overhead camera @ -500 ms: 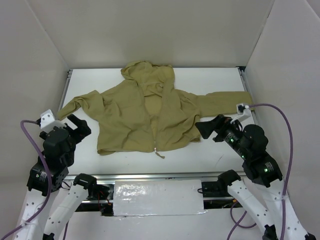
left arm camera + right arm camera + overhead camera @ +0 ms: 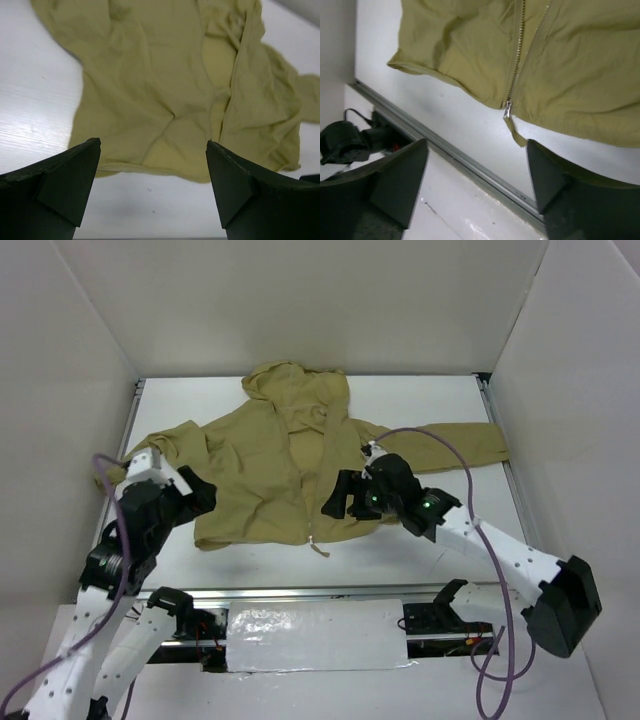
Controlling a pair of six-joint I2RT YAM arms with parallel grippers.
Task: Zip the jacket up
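**Jacket (image 2: 290,465) flat on the bench (image 2: 430,410); both pincers spread.**
Top view: left pincer (image 2: 197,493) at the jacket's hem corner on the left arm's side, right pincer (image 2: 338,495) over its lower front. Left wrist: the hem lies beyond the parted fingers. Right wrist: zipper pull (image 2: 507,109) at the hem, zipper open above it.

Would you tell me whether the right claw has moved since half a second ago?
Yes. The right claw has swung left over the jacket, from its right hem edge to beside the zipper.

jacket (image 2: 262,465) on table (image 2: 430,545) — hood far | left gripper (image 2: 196,494) at its left | right gripper (image 2: 340,503) over hem
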